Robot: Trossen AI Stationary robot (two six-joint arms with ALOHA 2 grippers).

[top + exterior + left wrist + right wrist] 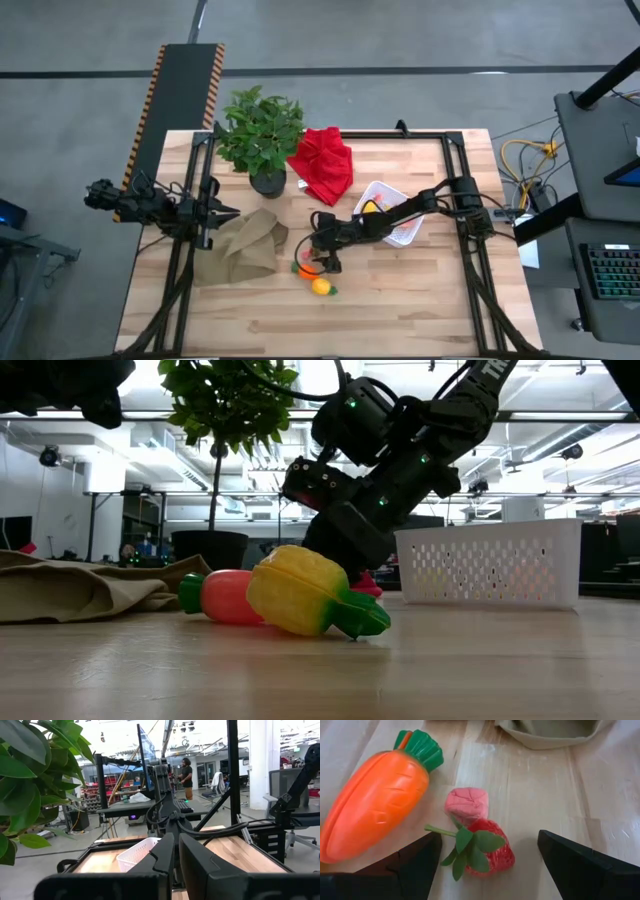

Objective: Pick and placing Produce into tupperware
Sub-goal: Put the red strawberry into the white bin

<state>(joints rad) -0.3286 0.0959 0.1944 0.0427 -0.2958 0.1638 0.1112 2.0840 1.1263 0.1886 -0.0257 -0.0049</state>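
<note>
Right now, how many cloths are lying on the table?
2: the red cloth lies right of the potted plant; the tan cloth lies by the left gripper. Nothing suggests another hidden.

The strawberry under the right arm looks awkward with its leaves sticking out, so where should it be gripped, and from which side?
Grip the strawberry across its red body, coming down at a slant from the right arm's side. The right tool hangs open, one finger on each flank. The leaves splay over one end and a pink piece touches it, so avoid that end.
</note>
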